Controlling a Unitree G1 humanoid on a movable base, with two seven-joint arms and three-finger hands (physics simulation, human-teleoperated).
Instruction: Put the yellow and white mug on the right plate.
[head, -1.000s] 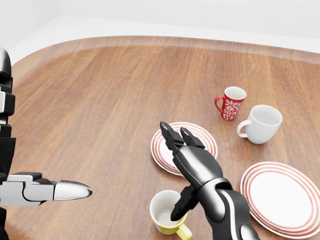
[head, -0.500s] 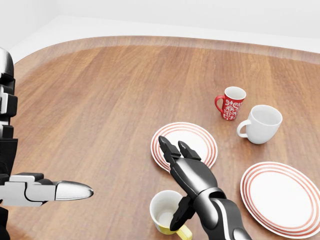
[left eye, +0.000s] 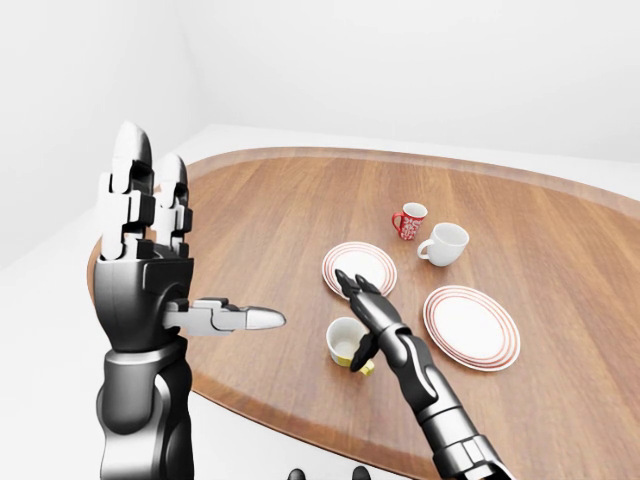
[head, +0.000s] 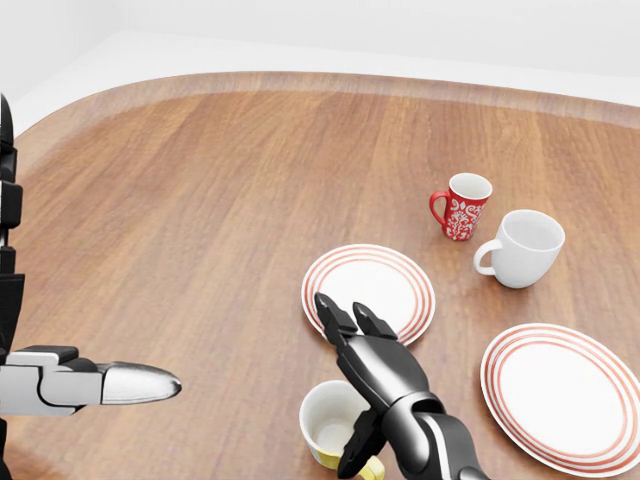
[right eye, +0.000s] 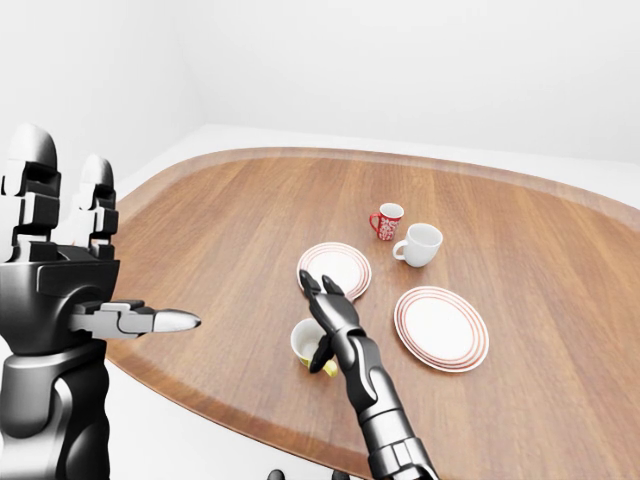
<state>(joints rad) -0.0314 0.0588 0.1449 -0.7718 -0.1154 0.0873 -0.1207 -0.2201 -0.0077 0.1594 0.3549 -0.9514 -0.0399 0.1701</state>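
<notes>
The yellow and white mug (head: 322, 424) stands upright at the bottom of the head view, its yellow handle (head: 371, 467) pointing toward the bottom edge. My right hand (head: 347, 385) is right over the mug's right side. It is open: two fingers stretch toward the left plate (head: 384, 284) and the thumb (head: 355, 447) hangs down at the mug's rim. The right plate (head: 560, 394), white with red rings, lies bare to the right of the mug. My left hand (left eye: 146, 262) is held up open at the far left, away from everything.
A red patterned mug (head: 463, 206) and a plain white mug (head: 523, 248) stand above the two plates. All of them sit on a wooden table (head: 200, 200) with rounded corners, whose edge (left eye: 260, 405) runs close below the yellow mug.
My right hand has slid down the head view, its fingertips still over the left plate, and the thumb sits lower beside the mug. The mug has stayed put.
</notes>
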